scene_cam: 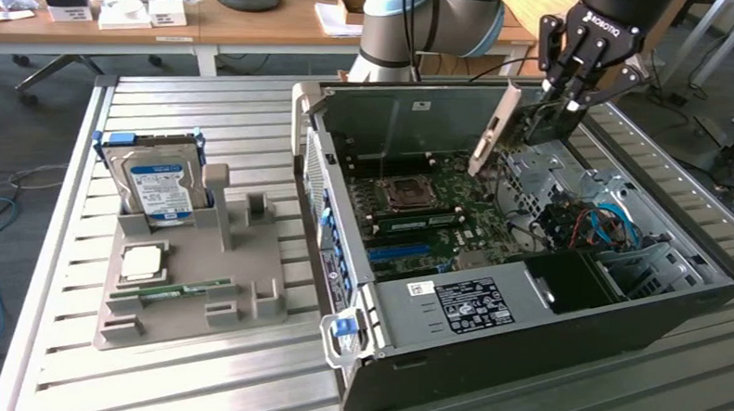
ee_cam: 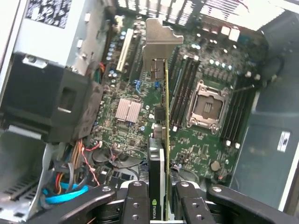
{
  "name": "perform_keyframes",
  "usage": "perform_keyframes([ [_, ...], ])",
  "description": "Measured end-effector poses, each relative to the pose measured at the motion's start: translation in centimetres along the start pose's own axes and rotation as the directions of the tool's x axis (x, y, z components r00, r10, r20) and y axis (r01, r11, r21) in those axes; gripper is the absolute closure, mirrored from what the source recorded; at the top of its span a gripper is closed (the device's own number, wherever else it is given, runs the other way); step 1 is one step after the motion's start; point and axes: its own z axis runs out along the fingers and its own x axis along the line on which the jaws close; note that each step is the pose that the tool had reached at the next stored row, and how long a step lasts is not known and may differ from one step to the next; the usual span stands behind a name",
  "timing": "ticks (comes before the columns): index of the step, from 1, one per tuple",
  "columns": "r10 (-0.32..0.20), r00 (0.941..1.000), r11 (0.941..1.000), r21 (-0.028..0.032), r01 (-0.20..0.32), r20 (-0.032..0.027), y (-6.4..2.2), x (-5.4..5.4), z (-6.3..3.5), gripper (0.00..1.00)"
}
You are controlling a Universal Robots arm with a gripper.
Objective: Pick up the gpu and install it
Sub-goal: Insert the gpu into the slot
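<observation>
**Gpu clamped in the tool, held above the open case**

The gpu (scene_cam: 542,120) hangs in the air over the open computer case (scene_cam: 560,344), near the case's far wall, at the exterior view's upper right. It is not seated in any slot. It is held on edge, with its thin side up and its flat faces standing upright. Its long axis slopes from the tool (scene_cam: 573,92) down toward the exterior view's left. The silver end bracket (scene_cam: 495,127) leads at that lower end and points at the motherboard (scene_cam: 447,218). From this angle I cannot tell whether the bracket's tip touches the board.

In the wrist view the card is seen edge-on, as a narrow green line beside the black cooler. It runs straight away from the camera. The bracket (ee_cam: 158,42) at its far end hangs over the board, between a white slot and the rows of memory slots next to the CPU socket (ee_cam: 205,105).

The tool is closed on the gpu. Its black fingers (ee_cam: 135,205) press on the card's two flat faces at the end opposite the bracket, with the jaws drawn in to the card's thickness.

Right beside the case, toward the exterior view's left, a grey holder (scene_cam: 190,281) sits on the slatted table (scene_cam: 211,366). A hard drive (scene_cam: 160,183) stands upright in it.
</observation>
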Motion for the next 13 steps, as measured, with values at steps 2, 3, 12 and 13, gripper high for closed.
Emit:
perform_keyframes([
  [2,0.037,0.9993,0.9993,0.0010,-0.037,0.0017,0.00,0.00,0.01,0.73],
  [3,0.054,0.9986,0.9986,0.0014,-0.054,0.0026,0.00,0.00,0.02,0.73],
  [12,0.064,0.9979,0.9976,0.0254,-0.064,0.0120,0.08,-0.02,0.03,0.73],
  [13,0.064,0.9979,0.9973,0.0358,-0.064,0.0111,0.15,-0.04,0.06,0.73],
])
